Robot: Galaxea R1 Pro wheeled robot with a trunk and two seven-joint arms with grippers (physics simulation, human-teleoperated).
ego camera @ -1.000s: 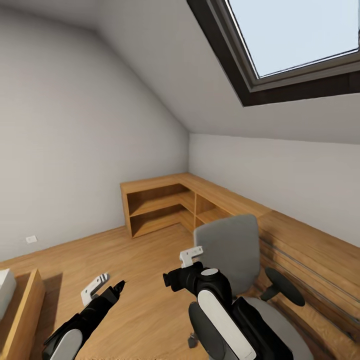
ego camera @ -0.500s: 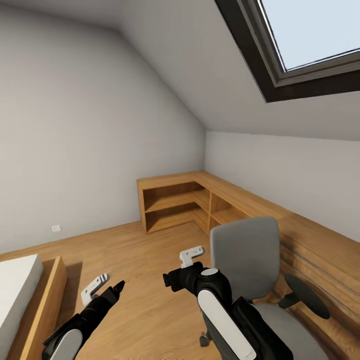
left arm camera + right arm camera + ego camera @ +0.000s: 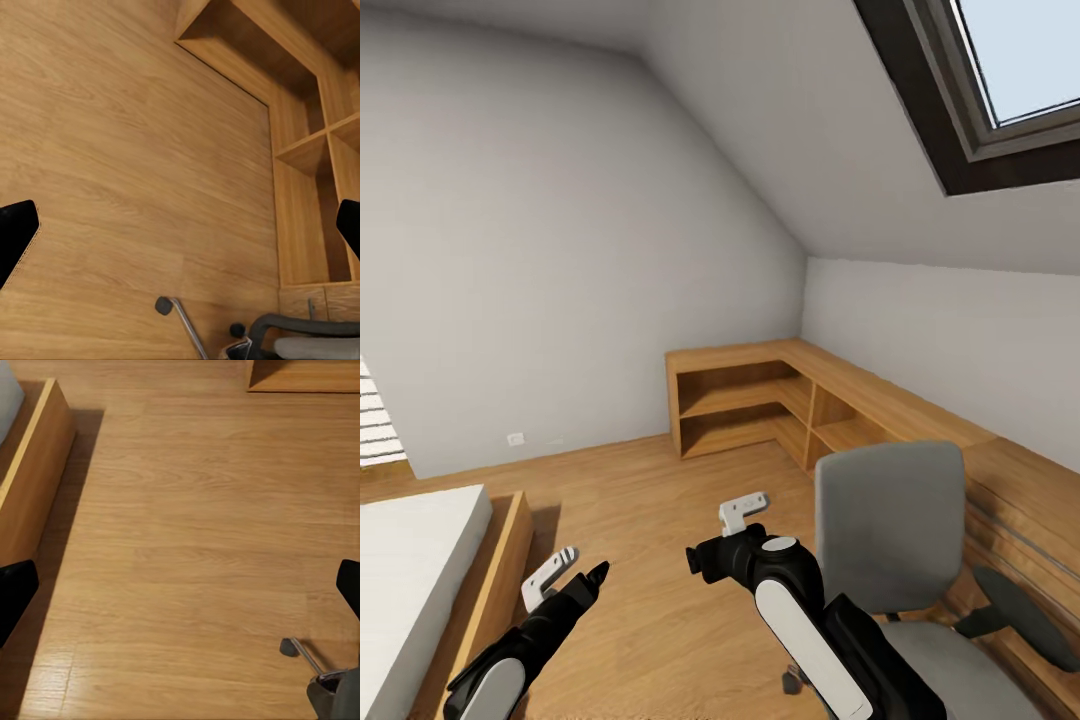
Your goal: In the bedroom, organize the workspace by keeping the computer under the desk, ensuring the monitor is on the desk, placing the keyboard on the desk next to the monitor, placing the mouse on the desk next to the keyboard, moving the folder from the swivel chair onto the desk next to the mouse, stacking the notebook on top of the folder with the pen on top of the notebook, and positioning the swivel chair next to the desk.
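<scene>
At the far left edge of the head view a slatted white blind [image 3: 375,415] peeks in, and below it the white mattress of a bed [image 3: 410,570] sits in a light-wood frame [image 3: 480,610], its side also running along one edge of the right wrist view [image 3: 30,472]. A small wall socket [image 3: 515,438] sits low on the grey wall behind.

The left gripper [image 3: 570,575] hangs low over the bare wood floor [image 3: 640,500], black fingers apart with nothing between them (the left wrist view shows a fingertip at each edge, floor boards between). Just to its right the right gripper [image 3: 705,545] floats at about the same height, jaws likewise spread and empty over the planks; its wrist camera looks down at floor between the bed frame and a chrome chair leg with castor [image 3: 296,649].

Further back, a low light-wood shelf unit [image 3: 760,410] wraps the far corner, its open cubbies also seen by the left wrist [image 3: 307,150].

At the near right stands the swivel chair [image 3: 890,525], grey back upright, black armrest [image 3: 1025,615] sticking out, close against the wooden drawer units along the right wall. Its seat [image 3: 940,665] is partly hidden by the right arm; what shows is plain grey. Overhead at the right, a dark-framed skylight [image 3: 1000,90] cuts into the sloped ceiling.
</scene>
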